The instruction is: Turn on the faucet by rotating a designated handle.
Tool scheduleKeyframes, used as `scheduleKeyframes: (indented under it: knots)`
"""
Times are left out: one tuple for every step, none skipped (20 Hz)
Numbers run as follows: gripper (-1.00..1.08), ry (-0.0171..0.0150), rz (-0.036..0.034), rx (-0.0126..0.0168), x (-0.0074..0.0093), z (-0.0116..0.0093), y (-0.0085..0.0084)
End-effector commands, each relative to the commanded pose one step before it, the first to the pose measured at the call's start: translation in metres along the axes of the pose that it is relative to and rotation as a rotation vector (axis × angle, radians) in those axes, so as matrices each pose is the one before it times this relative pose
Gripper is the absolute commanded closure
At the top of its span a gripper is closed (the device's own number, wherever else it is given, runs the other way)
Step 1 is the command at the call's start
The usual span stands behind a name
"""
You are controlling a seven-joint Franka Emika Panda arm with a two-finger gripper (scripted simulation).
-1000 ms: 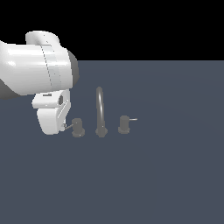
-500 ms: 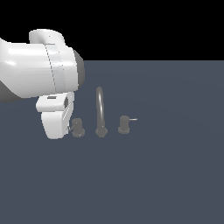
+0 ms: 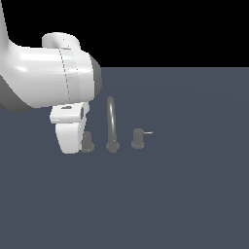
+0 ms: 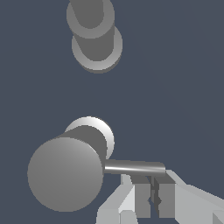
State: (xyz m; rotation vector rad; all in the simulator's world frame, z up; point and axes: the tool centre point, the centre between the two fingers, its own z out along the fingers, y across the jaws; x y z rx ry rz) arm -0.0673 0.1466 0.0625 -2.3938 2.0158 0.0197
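Note:
The faucet's tall arched spout (image 3: 111, 121) stands between two stubby grey knobs. The handle (image 3: 87, 142) is the knob on the exterior view's left. My gripper (image 3: 74, 140) is right beside it and hides its pin there. In the wrist view the handle (image 4: 65, 173) is large and close. Its thin lever pin (image 4: 133, 166) reaches to my gripper (image 4: 153, 183), whose fingers (image 4: 141, 197) are pressed together with the tips against the pin's end. The spout's base (image 4: 97, 46) shows beyond the handle. The twin knob (image 3: 138, 139) has a pin pointing to the exterior view's right.
The faucet stands on a flat dark grey-blue surface (image 3: 185, 194). My bulky white arm (image 3: 48, 78) fills the exterior view's upper left, above the gripper.
My arm and gripper have moved toward the exterior view's right, closing on the handle; the gripper now covers its pin. The handle's pin has swung toward the exterior camera; the other faucet parts have not visibly moved.

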Motion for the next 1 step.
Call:
scheduleKeyframes:
  knots:
    - [1.08, 0.01634, 0.05671, -0.00001, 0.04158, -0.00107, -0.00384]
